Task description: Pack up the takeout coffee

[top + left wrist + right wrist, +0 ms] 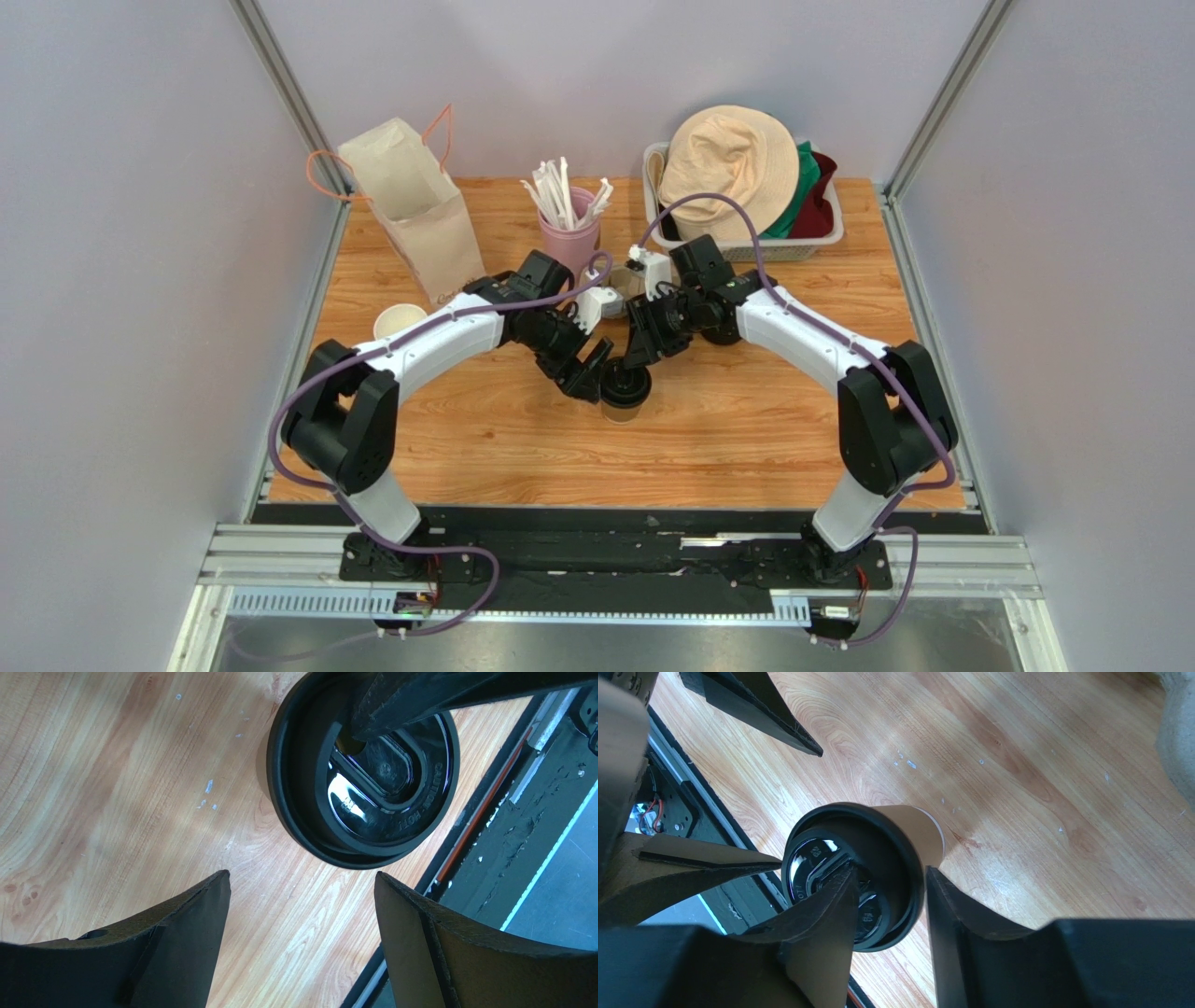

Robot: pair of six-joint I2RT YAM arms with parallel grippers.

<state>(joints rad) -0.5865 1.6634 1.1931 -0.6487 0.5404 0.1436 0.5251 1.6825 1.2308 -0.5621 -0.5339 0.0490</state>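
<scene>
The takeout coffee (624,389), a brown kraft cup with a black lid, stands upright mid-table near the front edge. My right gripper (648,350) comes down on it from behind. In the right wrist view the right gripper (890,870) straddles the lid's rim (885,840): one finger lies over the lid's top, the other stands at the rim's outer edge, and a gap still shows inside the rim. My left gripper (586,381) is just left of the cup. It (302,878) is wide open over bare wood, with the lid (379,805) ahead of its tips.
A kraft paper bag (414,210) stands at the back left, with a lidless paper cup (400,322) in front of it. A pink holder of straws (568,231) is at back centre. A basket (828,231) with a hat sits at the back right. The black front rail (491,833) runs close to the cup.
</scene>
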